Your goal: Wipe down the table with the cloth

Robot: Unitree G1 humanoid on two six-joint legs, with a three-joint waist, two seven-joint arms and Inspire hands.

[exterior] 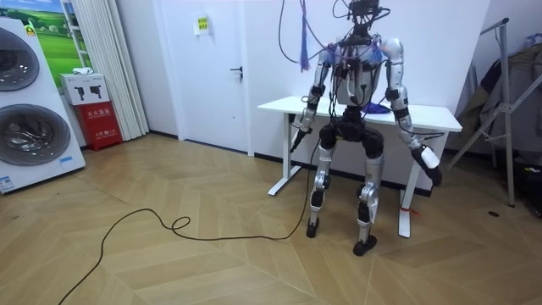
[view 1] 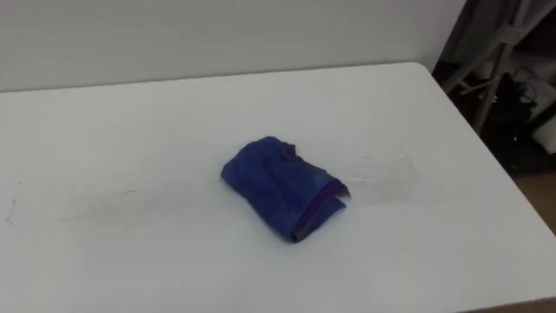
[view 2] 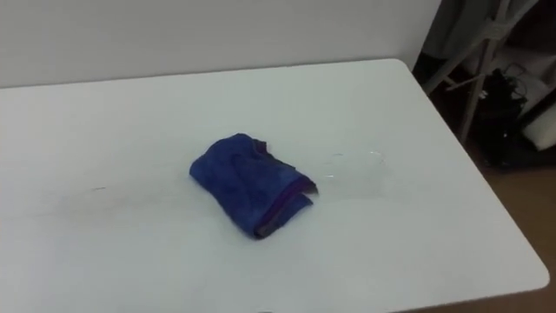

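Observation:
A crumpled blue cloth [view 1: 282,187] lies in the middle of the white table [view 1: 130,130], with nothing touching it. A faint wet smear [view 1: 387,178] glistens on the tabletop just right of the cloth. In the room view I stand close against the table's front edge, facing the wall, and the cloth [exterior: 377,107] is a small blue spot on the table [exterior: 432,119]. Both arms hang down beside me, below table height: my left hand [exterior: 296,135] at the room view's left, my right hand [exterior: 429,161] at its right. Neither hand is near the cloth.
The table's right edge [view 1: 486,148] drops to a wooden floor with a metal stand and dark gear [view 1: 504,96] close by. The wall runs behind the far edge. In the room view, washing machines [exterior: 25,102] and a door [exterior: 216,68] are off to the left.

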